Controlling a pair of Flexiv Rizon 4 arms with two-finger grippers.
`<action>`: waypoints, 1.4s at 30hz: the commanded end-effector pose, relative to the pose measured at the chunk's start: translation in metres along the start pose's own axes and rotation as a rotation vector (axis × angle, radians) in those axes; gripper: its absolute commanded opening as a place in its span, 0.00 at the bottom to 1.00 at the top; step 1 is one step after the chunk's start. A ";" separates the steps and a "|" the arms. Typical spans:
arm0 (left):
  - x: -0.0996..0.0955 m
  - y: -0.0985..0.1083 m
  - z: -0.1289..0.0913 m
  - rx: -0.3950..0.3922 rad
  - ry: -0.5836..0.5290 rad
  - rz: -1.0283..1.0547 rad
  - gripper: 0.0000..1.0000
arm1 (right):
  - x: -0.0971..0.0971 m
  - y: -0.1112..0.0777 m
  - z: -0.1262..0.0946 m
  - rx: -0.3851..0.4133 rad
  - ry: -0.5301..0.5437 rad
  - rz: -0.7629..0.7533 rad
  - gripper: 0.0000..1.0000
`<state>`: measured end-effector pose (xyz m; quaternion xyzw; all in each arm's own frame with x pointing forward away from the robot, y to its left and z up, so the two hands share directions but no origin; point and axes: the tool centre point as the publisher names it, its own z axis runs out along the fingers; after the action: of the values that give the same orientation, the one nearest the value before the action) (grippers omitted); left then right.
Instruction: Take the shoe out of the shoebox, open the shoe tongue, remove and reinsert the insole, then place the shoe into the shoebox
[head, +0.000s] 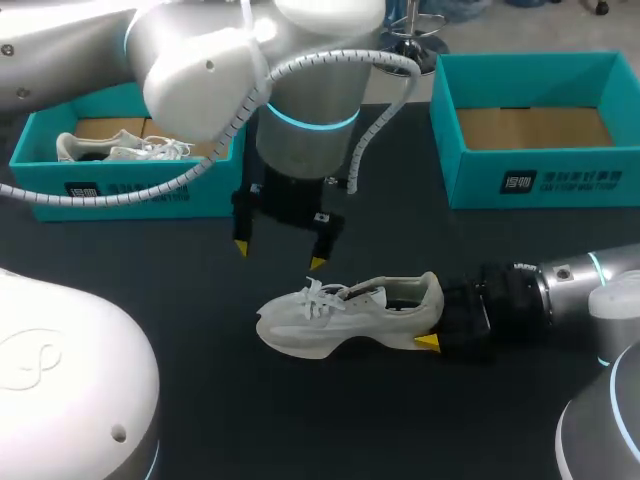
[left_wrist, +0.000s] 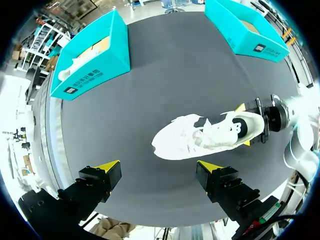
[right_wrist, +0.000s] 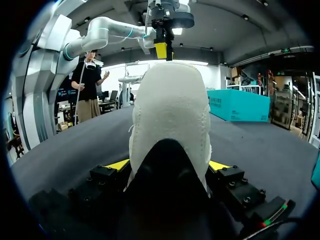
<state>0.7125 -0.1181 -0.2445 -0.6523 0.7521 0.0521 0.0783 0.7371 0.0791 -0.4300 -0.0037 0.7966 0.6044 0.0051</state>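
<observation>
Head view | shoe (head: 345, 315) out, upright at middle of table (head: 150, 260), well off empty far-right-corner shoebox (head: 535, 185) | my right gripper (right_wrist: 169, 165) clamps its heel | my left gripper (head: 279, 255) hangs spread above laces (head: 318, 295) | step: open tongue (head: 352, 293) | next: lower left, pinch tongue, pull up.

My left arm (head: 200, 70), right arm (head: 600, 290): glossy white-silver shells, cyan light rings (head: 305, 120) at joints. White ribbed hose (head: 330, 62) loops along left. Black boxy left gripper (left_wrist: 159, 166), right gripper (right_wrist: 169, 164): visible screws (right_wrist: 243, 200), yellow wedge tips.
</observation>
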 end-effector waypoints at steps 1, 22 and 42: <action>0.029 0.001 0.009 0.016 -0.007 -0.083 1.00 | 0.000 -0.001 0.003 0.002 -0.001 0.000 0.00; 0.115 -0.024 0.030 -0.016 -0.069 -0.020 1.00 | 0.000 -0.001 0.003 0.002 -0.001 0.000 0.00; 0.154 -0.025 0.069 -0.048 -0.197 -0.104 1.00 | 0.000 -0.001 0.003 0.002 -0.001 0.000 0.00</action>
<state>0.7209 -0.2524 -0.3355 -0.6873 0.7086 0.1105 0.1157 0.7370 0.0793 -0.4299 -0.0038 0.7966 0.6044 0.0051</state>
